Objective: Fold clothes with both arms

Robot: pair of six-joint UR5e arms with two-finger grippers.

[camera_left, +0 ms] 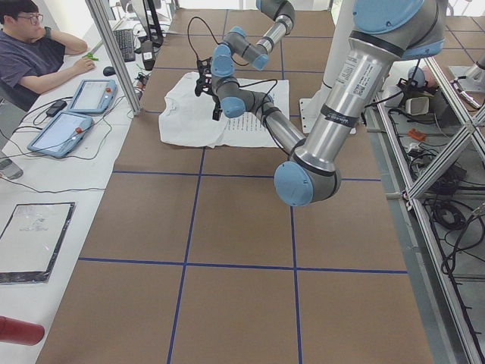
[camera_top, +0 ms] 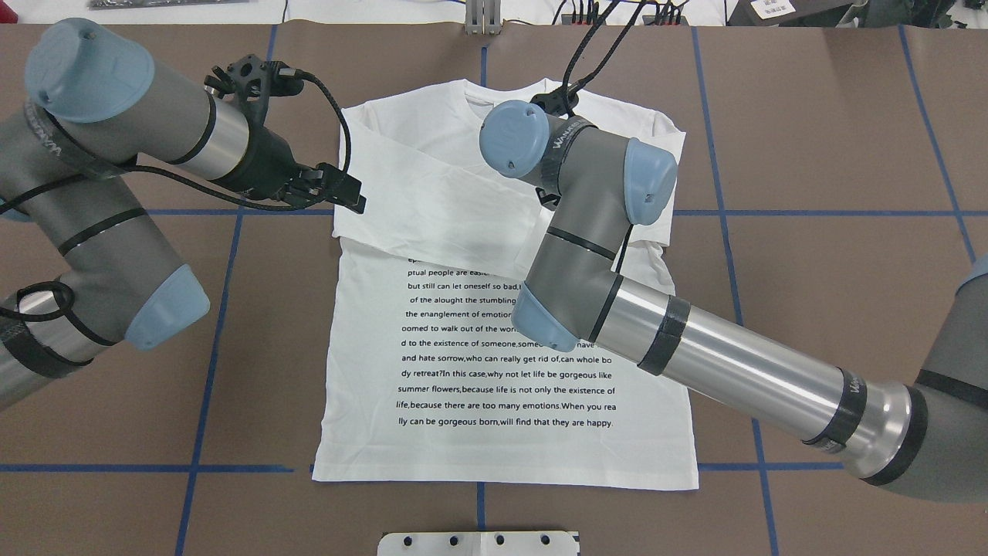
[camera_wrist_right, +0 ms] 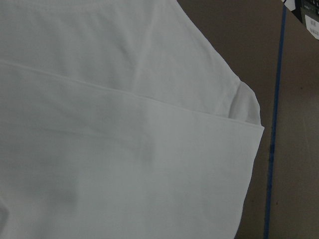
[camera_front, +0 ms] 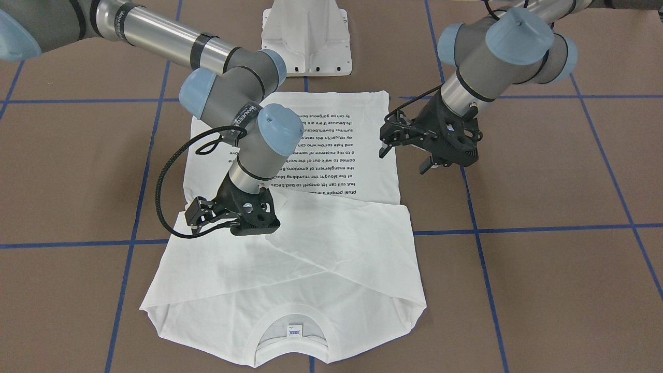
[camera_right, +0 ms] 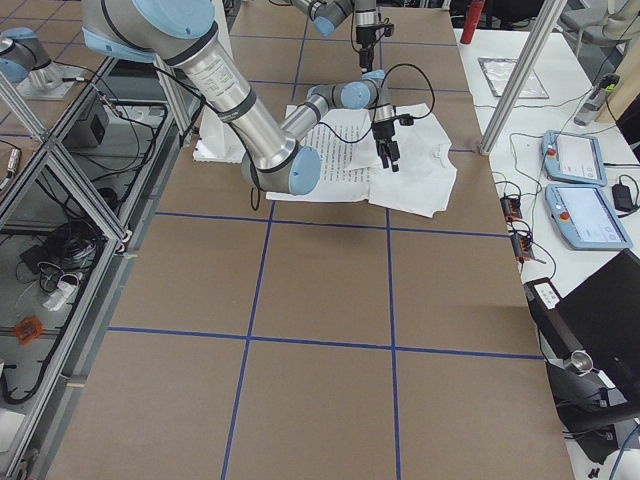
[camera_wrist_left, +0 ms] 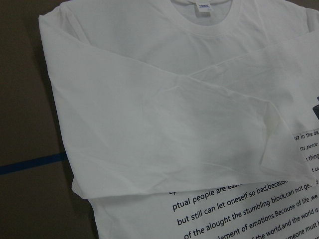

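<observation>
White long-sleeved T-shirt is lying flat, sleeves crossed for folding; left hand is hovering open; right hand, too.

Matt white cloth T-shirt on matt brown table.

Printed text partly behind right arm (and a folded sleeve), neck label — illegibly small

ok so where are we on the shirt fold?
Done: the T-shirt lies flat, text up, with both sleeves folded across its chest. In hand: nothing. The left end effector and right end effector hover open and empty over it. Left: folding the body, since the hem lies flat at the robot's side.
</observation>
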